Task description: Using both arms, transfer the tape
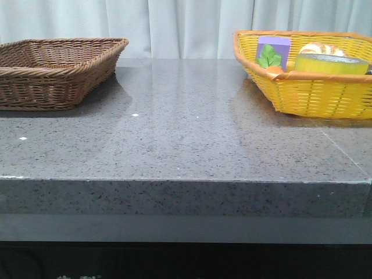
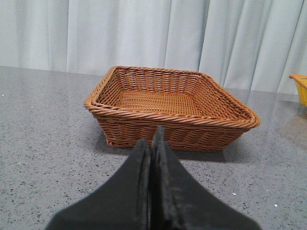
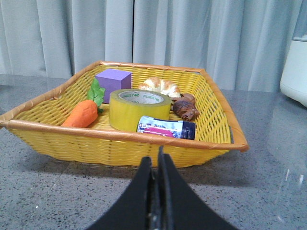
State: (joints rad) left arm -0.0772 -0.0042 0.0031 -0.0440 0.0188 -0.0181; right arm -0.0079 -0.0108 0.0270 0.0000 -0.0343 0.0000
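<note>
Where the grey speckled table [image 1: 174,133] runs toward the pale curtain [image 1: 174,26], two baskets, well apart. On the left, a brown wicker basket [image 1: 55,72], rectangular, nothing inside as seen from the left wrist view [image 2: 168,103]. On the right, a yellow wicker basket [image 1: 314,93] with an orange rim, holding several things.

Inside the yellow basket, near its middle, the tape [image 3: 139,109]: a wide yellow roll lying flat, hole upward, pale inner core with small dark print. From the front, just its upper edge above the basket wall [image 1: 331,63]. Beside the tape, toward the left side of the basket, a toy carrot [image 3: 82,113] with a green leaf [image 3: 96,92], orange body lying on the weave. Behind the tape, a purple cube [image 3: 113,78]. Toward the back, a tan croissant [image 3: 159,86]; near it a darker brown pastry-like piece [image 3: 186,107]. In front of the tape, leaning on the near wall, a small packet [image 3: 166,129], white, pink and dark blue, touching or nearly touching the roll.

Left gripper [image 2: 152,148] low over the table, facing the brown basket, black fingers pressed together, clenched on nothing. Right gripper [image 3: 157,165] facing the yellow basket's near wall, likewise closed tight, nothing between the fingers.
</note>
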